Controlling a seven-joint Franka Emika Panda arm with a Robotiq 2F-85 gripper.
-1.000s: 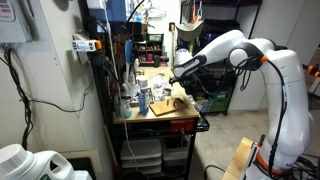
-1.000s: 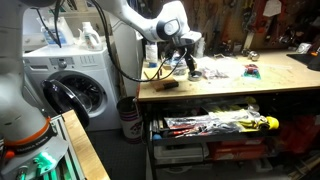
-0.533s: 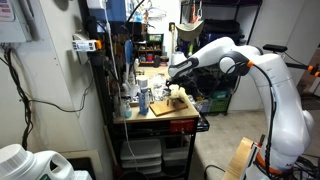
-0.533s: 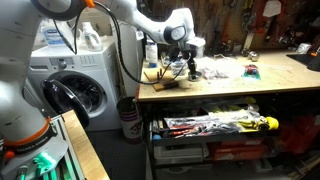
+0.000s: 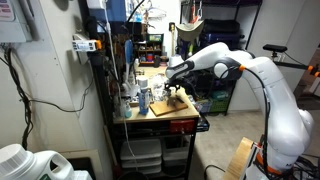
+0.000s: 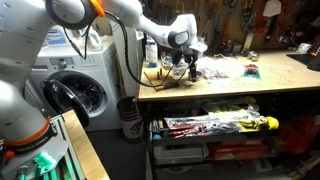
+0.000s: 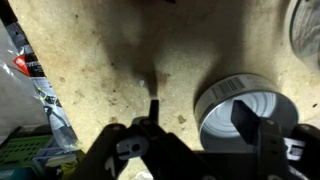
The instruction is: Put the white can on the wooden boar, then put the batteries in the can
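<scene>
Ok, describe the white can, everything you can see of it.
The white can is round and open-topped, with a pale wall bearing a printed label. It stands upright on the worn tan benchtop. In the wrist view one dark finger of the gripper hangs over its opening; contact cannot be told.

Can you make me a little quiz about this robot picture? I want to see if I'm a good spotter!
1. True or false: the small round white can is tipped over on its side.
2. What stands beside the tan wooden workbench in an exterior view? A) a blue sofa B) a white front-loading washing machine C) a green fridge
3. Fill in: in the wrist view, the can is on the ____ side of the picture, close to the black gripper.

Key: 1 false, it stands with its open top facing up; 2 B; 3 right.
</scene>
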